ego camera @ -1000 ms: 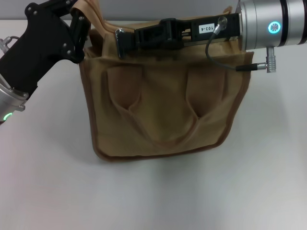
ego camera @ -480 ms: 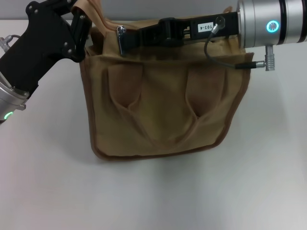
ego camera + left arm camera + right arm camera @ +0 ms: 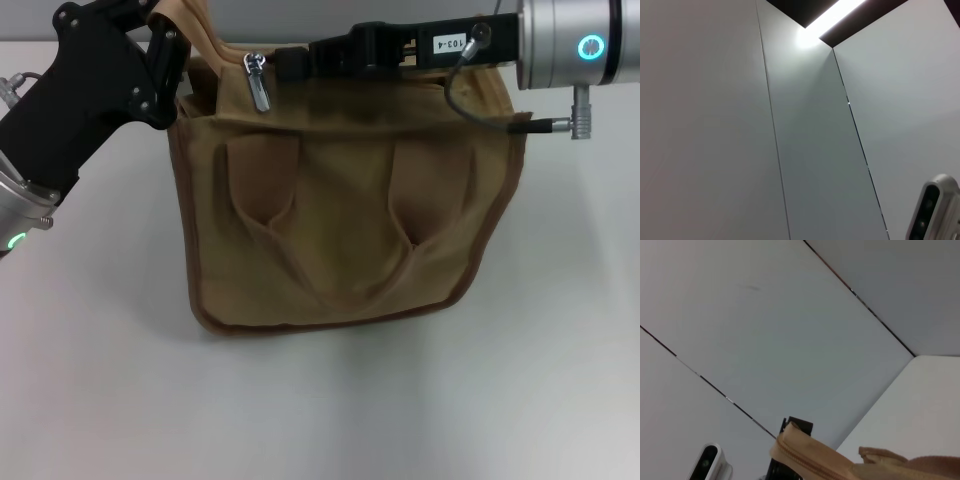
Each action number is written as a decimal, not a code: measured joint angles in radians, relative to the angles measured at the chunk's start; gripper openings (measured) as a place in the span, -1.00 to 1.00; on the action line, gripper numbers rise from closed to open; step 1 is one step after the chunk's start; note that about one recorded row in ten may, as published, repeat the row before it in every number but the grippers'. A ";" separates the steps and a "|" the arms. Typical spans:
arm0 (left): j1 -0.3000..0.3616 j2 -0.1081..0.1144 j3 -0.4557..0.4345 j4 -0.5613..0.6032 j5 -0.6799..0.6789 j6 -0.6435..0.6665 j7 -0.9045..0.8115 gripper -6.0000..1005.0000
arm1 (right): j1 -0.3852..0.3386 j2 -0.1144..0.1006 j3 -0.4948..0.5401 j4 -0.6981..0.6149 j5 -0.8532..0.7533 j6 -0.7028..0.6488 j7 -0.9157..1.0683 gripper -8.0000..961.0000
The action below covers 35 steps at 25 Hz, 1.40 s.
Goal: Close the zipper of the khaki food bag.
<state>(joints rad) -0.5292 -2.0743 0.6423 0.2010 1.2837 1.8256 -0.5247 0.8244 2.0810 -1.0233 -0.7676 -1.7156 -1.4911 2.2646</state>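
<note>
The khaki food bag stands upright on the white table in the head view. The silver pull tab of its zipper hangs free at the left end of the bag's top. My left gripper is at the bag's top left corner, shut on the bag's fabric and handle strap there. My right gripper reaches across the bag's top from the right, just right of the tab and apart from it, nearly shut. The zipper's tape also shows in the right wrist view. The rest of the top panel is hidden.
The white table extends in front of and beside the bag. A grey cable hangs from my right wrist over the bag's right top. The left wrist view shows only walls, ceiling and a camera-like device.
My right gripper has closed nearly shut and drawn back from the pull tab to the right. The tab now hangs down free. The left arm has not moved.
</note>
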 joint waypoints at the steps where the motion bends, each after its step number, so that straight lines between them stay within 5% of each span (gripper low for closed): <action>1: 0.000 0.000 0.000 0.000 0.000 -0.002 0.000 -0.94 | -0.003 0.000 0.000 -0.006 0.000 -0.003 0.000 -0.88; 15: -0.004 0.002 -0.014 0.003 0.000 -0.022 -0.007 -0.94 | -0.007 -0.001 -0.003 -0.053 0.045 -0.082 -0.053 -0.74; 23: 0.040 0.002 -0.076 -0.039 -0.002 -0.010 -0.015 -0.94 | 0.015 -0.002 -0.056 -0.052 -0.006 -0.053 -0.061 -0.11; 35: 0.084 0.001 -0.067 -0.079 0.001 0.015 -0.015 -0.94 | 0.018 0.002 -0.129 -0.058 -0.003 0.034 -0.092 -0.13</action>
<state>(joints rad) -0.4449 -2.0736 0.5756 0.1219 1.2847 1.8406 -0.5399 0.8426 2.0829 -1.1521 -0.8253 -1.7190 -1.4567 2.1729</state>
